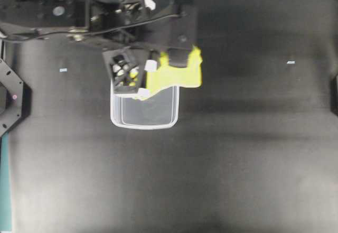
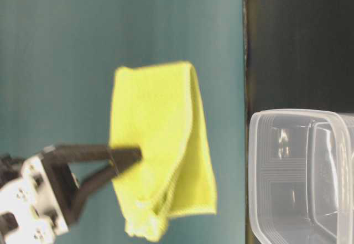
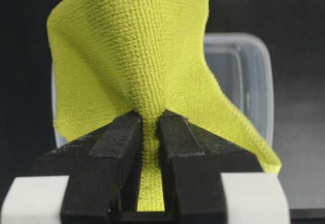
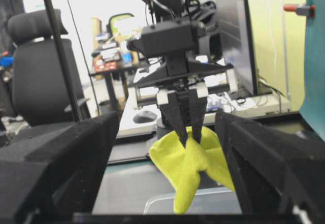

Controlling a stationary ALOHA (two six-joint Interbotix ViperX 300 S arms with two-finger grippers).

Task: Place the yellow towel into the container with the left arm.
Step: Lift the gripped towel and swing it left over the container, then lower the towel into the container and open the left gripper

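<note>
The left gripper [image 3: 151,127] has its fingers [image 3: 114,148] pressed together on a bunched fold of the yellow towel [image 3: 137,56], which hangs free in the air, clear of the table [image 1: 237,164]. From above, the cloth sits over the far rim of the container [image 1: 171,118] and spills past it on one side. To do this step well, I would bring the pinch over the tub's middle, lower until the hanging corner meets the floor, then let go. The right gripper [image 4: 162,183] stands spread wide, well back, facing the scene.
</note>
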